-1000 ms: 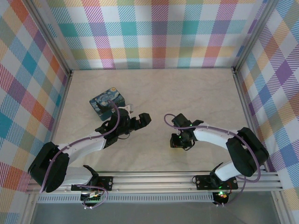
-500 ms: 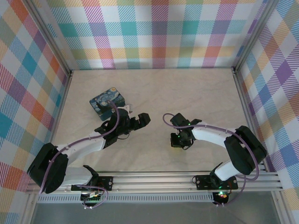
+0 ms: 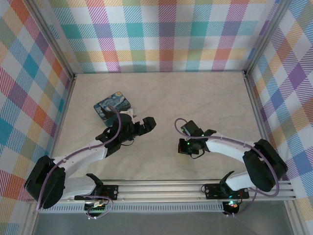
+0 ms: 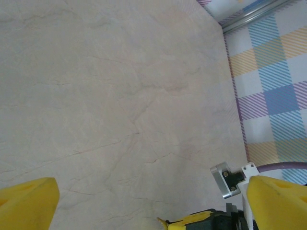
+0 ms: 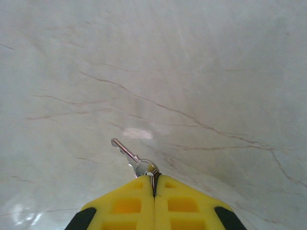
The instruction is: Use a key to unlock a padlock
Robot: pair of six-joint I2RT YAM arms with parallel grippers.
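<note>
since a second ago the right arm has sunk flatter towards the near rail and its wrist has shifted a little to the right, while the right gripper (image 5: 154,184) has drawn its fingers shut; the left arm has crept slightly up and left towards the tin (image 3: 112,106), which has not moved. in the right wrist view the blocky yellow fingers (image 5: 124,206) meet along one thin seam and pinch the round head of a small silvery key (image 5: 128,155), whose slim blade juts up and left, close above the table. from above, the right gripper (image 3: 188,147) points down at the table near its middle front. the left gripper (image 3: 142,126) is spread wide, its two yellow pads (image 4: 26,203) at opposite lower corners of the left wrist view with bare table and, low on the right, the right gripper and its camera mount between them. the tin is a flat rounded rectangle printed in swirling blue and yellow, lying left of centre. just beside its right edge, by the left wrist, sits that arm's own small pale camera mount. the table (image 3: 195,98) is smooth, cream, marble-like, with fine brown veins and a soft glare. plaid walls (image 3: 166,34) in pastel teal, orange, purple and yellow close in three sides, framed by aluminium rails (image 3: 161,188).
</note>
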